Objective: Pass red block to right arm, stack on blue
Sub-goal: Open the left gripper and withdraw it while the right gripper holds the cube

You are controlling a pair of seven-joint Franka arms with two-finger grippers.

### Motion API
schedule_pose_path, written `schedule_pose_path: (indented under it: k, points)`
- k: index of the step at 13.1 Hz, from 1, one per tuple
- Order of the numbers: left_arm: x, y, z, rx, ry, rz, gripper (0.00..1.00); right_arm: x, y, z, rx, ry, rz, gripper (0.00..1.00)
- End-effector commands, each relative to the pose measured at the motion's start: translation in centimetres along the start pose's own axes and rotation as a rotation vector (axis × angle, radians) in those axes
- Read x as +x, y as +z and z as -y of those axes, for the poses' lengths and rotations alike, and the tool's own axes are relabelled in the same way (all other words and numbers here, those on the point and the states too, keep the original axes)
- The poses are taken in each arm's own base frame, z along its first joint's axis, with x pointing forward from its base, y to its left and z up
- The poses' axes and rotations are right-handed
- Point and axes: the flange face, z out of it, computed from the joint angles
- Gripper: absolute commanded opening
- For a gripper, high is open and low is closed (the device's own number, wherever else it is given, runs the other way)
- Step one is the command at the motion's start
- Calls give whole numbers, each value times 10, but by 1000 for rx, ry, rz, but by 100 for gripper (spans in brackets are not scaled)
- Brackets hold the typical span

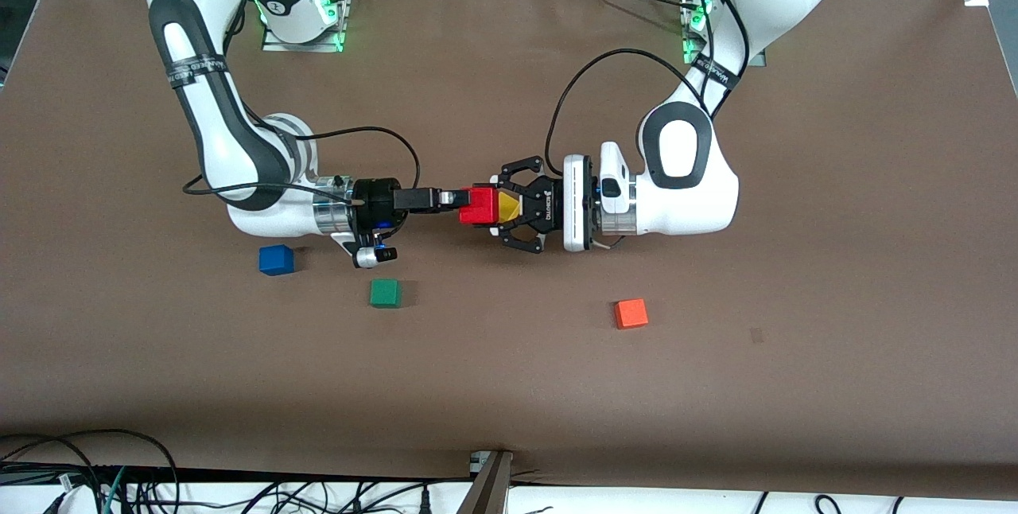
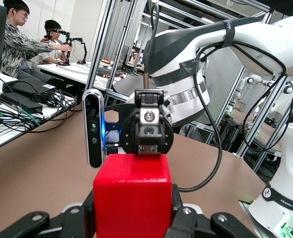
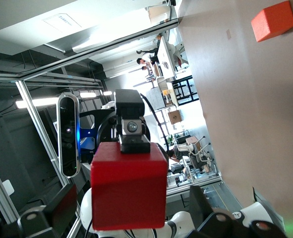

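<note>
The red block (image 1: 475, 208) is up in the air over the middle of the table. My left gripper (image 1: 491, 208) is shut on it, and its black pads press both sides of the block (image 2: 133, 196) in the left wrist view. My right gripper (image 1: 461, 199) meets it end on from the right arm's end, open, with a finger on each side of the block (image 3: 129, 186) and a gap at both. The blue cube (image 1: 276, 259) sits on the table under my right wrist, nearer the front camera.
A green cube (image 1: 385, 293) lies beside the blue one, nearer the front camera. An orange cube (image 1: 631, 313) lies toward the left arm's end and also shows in the right wrist view (image 3: 272, 20). The brown table top (image 1: 509, 387) spreads around them.
</note>
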Motion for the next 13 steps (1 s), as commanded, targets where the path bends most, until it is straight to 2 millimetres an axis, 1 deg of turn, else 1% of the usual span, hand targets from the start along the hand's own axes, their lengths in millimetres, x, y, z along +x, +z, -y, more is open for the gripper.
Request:
schedule_pose_path:
  k: [1, 2, 3, 4, 5, 7, 8, 9, 13]
  points:
    - [6, 4, 2, 9, 17, -35, 1, -10, 0, 3, 23, -9, -34, 87]
    - [6, 4, 2, 9, 17, -35, 1, -10, 0, 4, 26, -10, -30, 64]
    - [6, 4, 2, 9, 17, -35, 1, -9, -1, 6, 29, -15, -29, 30]
    - [6, 4, 2, 9, 17, -35, 1, -9, -1, 7, 30, -16, -29, 14]
    - [6, 5, 1, 8, 17, -35, 1, -9, -1, 6, 29, -16, -30, 7]
    - [6, 4, 2, 9, 17, -35, 2, -8, -1, 6, 28, -15, -33, 4]
    - [5, 6, 1, 7, 13, -33, 38, -8, -1, 7, 28, -16, -34, 4]
    - [2, 5, 1, 8, 12, -31, 99, -8, -1, 7, 27, -16, -35, 4]
    - [5, 5, -2, 1, 18, -27, 100, -6, -4, 9, 28, -20, -39, 4]
